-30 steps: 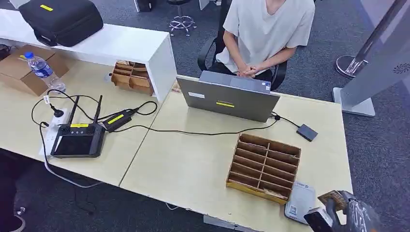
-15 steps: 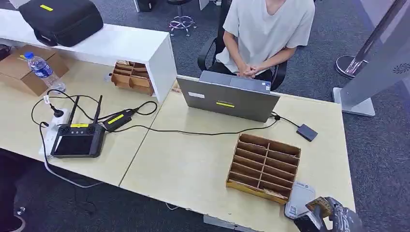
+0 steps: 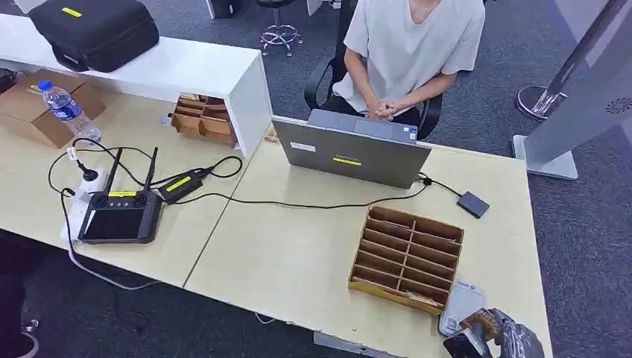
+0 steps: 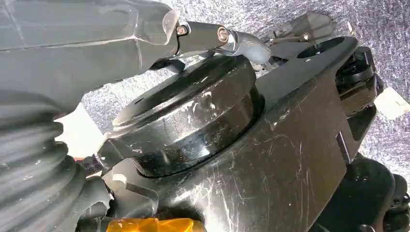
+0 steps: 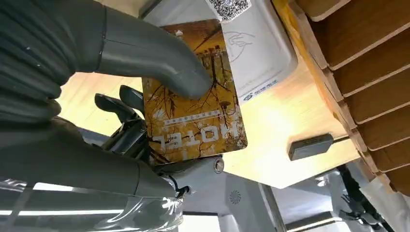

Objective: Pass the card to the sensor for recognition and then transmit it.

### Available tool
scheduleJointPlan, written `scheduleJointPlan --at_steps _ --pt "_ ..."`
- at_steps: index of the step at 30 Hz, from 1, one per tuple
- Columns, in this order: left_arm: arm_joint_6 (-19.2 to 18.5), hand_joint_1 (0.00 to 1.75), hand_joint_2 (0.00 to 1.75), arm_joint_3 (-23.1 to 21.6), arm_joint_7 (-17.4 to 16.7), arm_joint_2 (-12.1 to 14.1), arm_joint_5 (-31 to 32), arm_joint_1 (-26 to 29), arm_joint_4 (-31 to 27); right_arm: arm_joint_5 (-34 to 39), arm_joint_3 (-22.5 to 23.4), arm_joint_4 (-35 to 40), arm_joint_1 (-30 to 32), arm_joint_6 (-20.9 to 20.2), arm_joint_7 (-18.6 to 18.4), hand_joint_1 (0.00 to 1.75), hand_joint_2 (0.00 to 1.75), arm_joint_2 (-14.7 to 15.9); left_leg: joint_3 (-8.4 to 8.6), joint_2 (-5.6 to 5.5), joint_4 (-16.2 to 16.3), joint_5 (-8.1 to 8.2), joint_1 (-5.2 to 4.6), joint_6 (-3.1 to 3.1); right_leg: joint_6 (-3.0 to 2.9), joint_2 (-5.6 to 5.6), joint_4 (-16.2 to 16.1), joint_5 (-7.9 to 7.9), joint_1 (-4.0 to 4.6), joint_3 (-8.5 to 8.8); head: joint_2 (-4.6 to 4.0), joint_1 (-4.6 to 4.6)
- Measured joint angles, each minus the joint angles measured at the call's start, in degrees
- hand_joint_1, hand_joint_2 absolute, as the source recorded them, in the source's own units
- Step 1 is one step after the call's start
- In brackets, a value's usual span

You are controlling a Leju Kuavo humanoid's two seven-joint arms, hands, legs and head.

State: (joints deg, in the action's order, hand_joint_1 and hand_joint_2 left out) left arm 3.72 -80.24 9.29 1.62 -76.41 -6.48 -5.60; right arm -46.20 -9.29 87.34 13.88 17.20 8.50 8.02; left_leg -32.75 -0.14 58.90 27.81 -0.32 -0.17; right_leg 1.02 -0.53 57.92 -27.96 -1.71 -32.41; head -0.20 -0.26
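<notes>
Pinching the card (image 5: 193,106) between thumb and fingers, the right hand (image 3: 492,339) hangs at the tabletop's (image 3: 298,253) near right corner, the card's far end overlapping the white sensor (image 3: 460,304). Just beyond stands the wooden divider tray (image 3: 408,257). Whether the left hand (image 4: 72,87) is clenched, I cannot tell.

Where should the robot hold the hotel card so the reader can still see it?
By one end, as the right hand does now: thumb on the printed face, fingers behind. The card is thin and flat, so a pinch across its faces suits it, leaving the far end free over the white reader.
</notes>
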Motion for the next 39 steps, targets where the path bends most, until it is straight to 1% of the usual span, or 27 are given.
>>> scheduleJointPlan --at_steps 6,13,16,20,25,31,35,39 --pt "0.0 0.0 1.75 -0.3 0.0 0.0 -0.3 0.0 0.0 0.3 -2.1 -1.4 -0.9 0.1 -0.3 1.75 1.75 0.0 0.03 0.04 0.0 0.0 0.0 0.0 0.0 0.02 0.0 0.0 0.0 0.02 0.0 0.02" --pt "0.0 0.0 1.75 -0.5 0.0 0.0 -0.4 -0.1 0.0 0.0 -3.2 -2.0 -2.2 0.4 -0.4 1.75 1.75 0.0 0.05 0.06 0.0 0.0 0.0 0.0 -0.01 0.04 0.0 0.01 0.0 0.04 0.0 0.0" --pt "0.0 0.0 1.75 -0.8 0.0 0.0 -0.4 -0.1 0.0 -0.8 -3.3 -1.7 -3.0 0.4 -0.4 1.75 1.75 0.2 0.04 0.05 0.0 0.0 0.0 0.0 -0.01 0.02 0.0 0.01 0.0 0.05 0.0 0.0" --pt "0.0 0.0 1.75 -1.0 -0.1 0.0 -0.4 -0.2 0.0 -2.9 -3.2 0.4 -4.5 -0.3 0.1 1.75 1.75 1.4 0.03 0.06 0.0 -0.01 -0.01 0.0 -0.01 0.04 0.0 0.02 -0.01 0.04 0.0 0.0" --pt "0.0 0.0 1.75 -1.0 -0.2 0.0 -0.4 -0.2 0.0 -4.2 -1.6 4.6 -7.8 -1.8 1.1 1.75 1.75 2.9 0.03 0.06 0.0 -0.01 -0.01 0.0 -0.01 0.04 0.0 0.02 -0.01 0.04 0.0 0.0" --pt "0.0 0.0 1.75 -1.1 -0.2 0.0 -0.4 -0.3 0.0 -4.8 0.3 8.9 -12.9 -2.6 1.5 1.75 1.75 5.0 0.03 0.05 0.0 -0.01 -0.01 0.0 -0.01 0.03 0.0 0.02 0.0 0.03 0.0 0.0" --pt "0.0 0.0 1.75 -1.1 -0.5 0.0 -0.2 -0.4 0.0 -6.8 0.6 10.0 -16.4 -2.6 1.7 1.75 1.75 5.8 0.03 0.07 0.0 -0.01 0.0 0.0 -0.02 0.08 0.0 0.03 0.0 0.03 0.0 0.0" --pt "-0.1 0.0 1.75 -1.1 -0.7 0.1 0.6 -0.5 0.0 -8.8 0.0 9.8 -21.7 -3.1 0.7 1.75 1.75 6.3 0.02 0.07 0.0 -0.02 0.0 -0.01 -0.03 0.07 0.0 0.04 0.0 0.03 0.0 0.0"
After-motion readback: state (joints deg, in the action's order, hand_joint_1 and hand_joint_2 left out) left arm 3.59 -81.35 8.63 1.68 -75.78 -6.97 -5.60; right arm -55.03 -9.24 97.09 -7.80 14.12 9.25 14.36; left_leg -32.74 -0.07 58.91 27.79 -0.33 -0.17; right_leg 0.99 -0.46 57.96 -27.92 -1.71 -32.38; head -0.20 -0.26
